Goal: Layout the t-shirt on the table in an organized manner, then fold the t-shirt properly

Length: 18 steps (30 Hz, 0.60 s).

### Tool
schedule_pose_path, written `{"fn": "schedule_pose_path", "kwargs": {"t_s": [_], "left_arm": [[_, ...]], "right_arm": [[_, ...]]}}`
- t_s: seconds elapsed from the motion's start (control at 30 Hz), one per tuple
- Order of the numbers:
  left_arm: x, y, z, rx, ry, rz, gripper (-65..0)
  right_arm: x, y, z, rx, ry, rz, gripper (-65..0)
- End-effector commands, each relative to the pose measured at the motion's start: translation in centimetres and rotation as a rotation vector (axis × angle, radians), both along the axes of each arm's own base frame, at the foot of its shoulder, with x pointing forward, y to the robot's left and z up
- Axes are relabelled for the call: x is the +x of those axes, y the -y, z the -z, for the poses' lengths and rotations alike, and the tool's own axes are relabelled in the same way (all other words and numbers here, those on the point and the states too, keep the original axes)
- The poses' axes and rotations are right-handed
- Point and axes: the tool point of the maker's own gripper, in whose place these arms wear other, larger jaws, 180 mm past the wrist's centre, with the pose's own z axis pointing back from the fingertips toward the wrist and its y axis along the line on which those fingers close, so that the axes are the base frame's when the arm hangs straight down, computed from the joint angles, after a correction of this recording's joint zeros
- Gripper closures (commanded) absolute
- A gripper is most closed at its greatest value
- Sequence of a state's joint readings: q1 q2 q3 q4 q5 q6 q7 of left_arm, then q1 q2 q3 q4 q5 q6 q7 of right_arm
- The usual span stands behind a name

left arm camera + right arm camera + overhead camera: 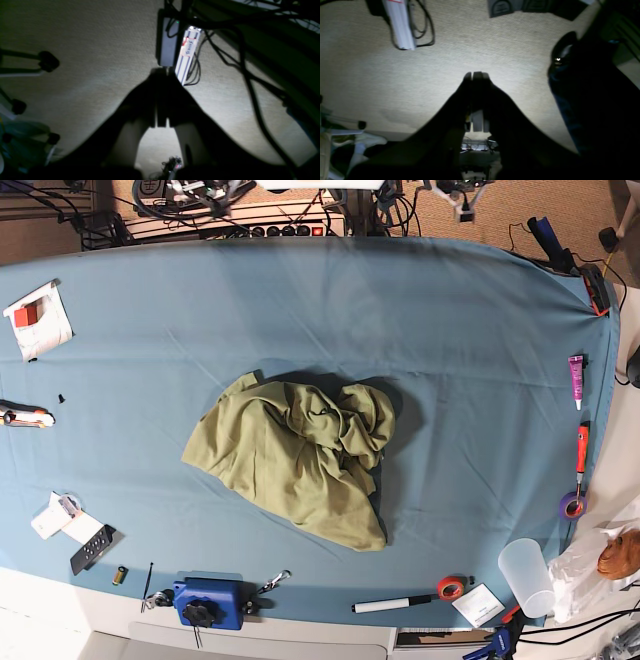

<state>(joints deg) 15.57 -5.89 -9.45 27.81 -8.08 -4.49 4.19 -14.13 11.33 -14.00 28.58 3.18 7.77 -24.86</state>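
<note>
The t-shirt (295, 455) lies in a crumpled heap near the middle of the table (470, 350), bunched into folds on its right side and spreading flatter toward the lower left. No sleeve, collar or hem can be picked out for certain from above. Only the tips of both arms show at the top edge of the overhead view.

Both wrist views look down at beige carpet, not at the table. The left gripper (161, 72) has its jaws pressed together with nothing between them, its tips in the centre of the frame just below a white power strip (188, 56) and a tangle of cables (246, 65). The right gripper (476, 75) is likewise closed and empty, centred in its frame over bare carpet, with another white strip and cable loop (400, 25) at the upper left.

By the look of it, the task has not started: the shirt is not yet laid out and nothing is folded. The step in hand is the first one, spreading the shirt flat.

The next move likely calls for both arms to come in over the table, open their jaws, and take hold of the cloth at two well-separated edges of the heap so it can be pulled apart and smoothed. The small items along the table's lower and right edges, such as the marker (392, 605) and tape roll (450, 587), sit well apart from the shirt.
</note>
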Motion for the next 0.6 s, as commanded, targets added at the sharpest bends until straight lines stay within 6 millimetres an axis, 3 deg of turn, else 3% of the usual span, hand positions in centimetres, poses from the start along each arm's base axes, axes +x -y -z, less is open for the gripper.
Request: {"fn": "schedule_pose_path", "kwargs": {"t_s": [0.0, 0.17, 0.3, 0.57], "left_arm": [[-0.6, -0.6, -0.2, 0.010, 0.003, 0.004, 0.0], [-1.9, -1.4, -1.4, 0.024, 0.022, 0.022, 0.0], [-2.9, -1.7, -2.5, 0.021, 0.035, -0.004, 0.0], [-3.9, -2.1, -6.2, 0.004, 0.118, 0.028, 0.0]], "right_arm": [[0.2, 1.0, -0.3, -0.006, 0.015, 0.007, 0.0], [0.5, 2.9, -2.0, -0.012, 0.083, -0.005, 0.0], [0.5, 3.3, -3.6, -0.002, 0.130, -0.057, 0.0], [-0.3, 0.5, -6.7, 0.069, 0.194, -0.121, 0.0]]}}
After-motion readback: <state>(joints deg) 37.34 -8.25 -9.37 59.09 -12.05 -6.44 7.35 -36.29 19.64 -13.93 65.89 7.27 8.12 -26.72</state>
